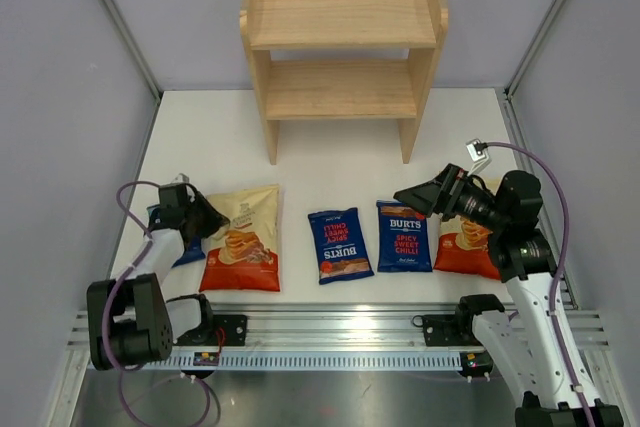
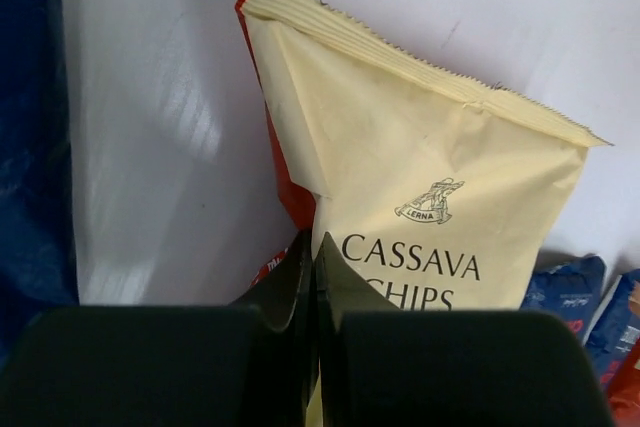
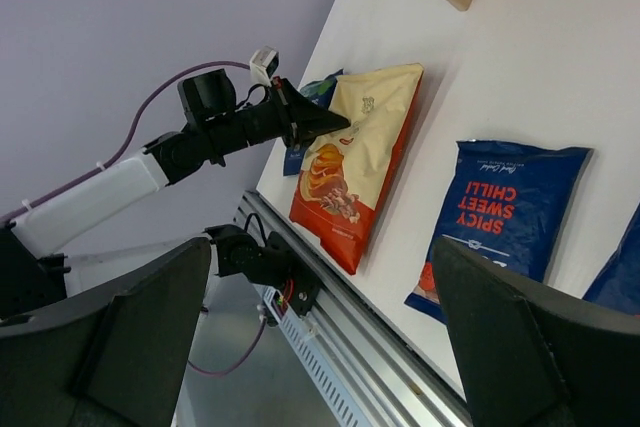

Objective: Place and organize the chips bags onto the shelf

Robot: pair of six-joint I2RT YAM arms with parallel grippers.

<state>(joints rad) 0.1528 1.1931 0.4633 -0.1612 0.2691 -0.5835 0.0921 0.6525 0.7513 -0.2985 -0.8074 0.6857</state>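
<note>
My left claw (image 2: 315, 247) is pinched shut on the left cassava bag (image 1: 245, 232), near the worktop's (image 1: 330, 152) left edge. My right claw (image 1: 412, 197) gapes wide, empty. Next move, I reckon: lift the bag clear and carry it to the shelf (image 1: 340, 22) at the far edge without it slipping.

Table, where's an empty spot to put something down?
The white table is bare between the light wooden two-tier shelf and the row of cream and blue chip bags. Both shelf boards are bare. The near edge is crowded with bags.

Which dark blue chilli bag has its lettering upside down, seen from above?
The left dark blue bag, beside the left cassava bag; the right dark blue bag reads upright.
</note>
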